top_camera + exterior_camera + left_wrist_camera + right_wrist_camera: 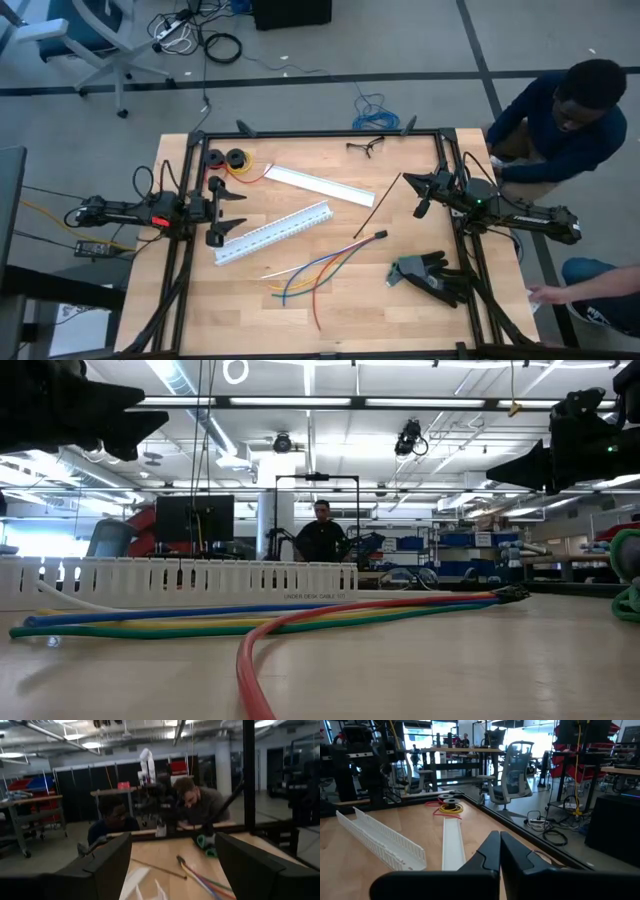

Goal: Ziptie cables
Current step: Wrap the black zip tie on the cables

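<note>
The cables [315, 272] lay loose on the wooden counter [400, 320], toward its near edge and about midway across, their strands fanning out at one end and gathered into a dark tip [381, 235] at the other. In the low view they ran flat across the counter, blue, yellow, green and red, in front of the slotted duct [180, 582]. The ziptie [378, 205] lay straight and slanted just beyond that tip, apart from the cables and free of either arm.

The left gripper [222, 210] hung at the counter's left side, near the duct's end, its jaws spread wide and empty. The right gripper [424, 188] hung at the right side, near the far end of the ziptie, its jaws pressed together on nothing.

A flat duct cover [318, 185] lay beyond the slotted duct, two wire spools [226, 159] sat near the far left corner, and a glove [432, 274] lay near the right edge. A person [560, 115] leaned in beyond the right arm.
</note>
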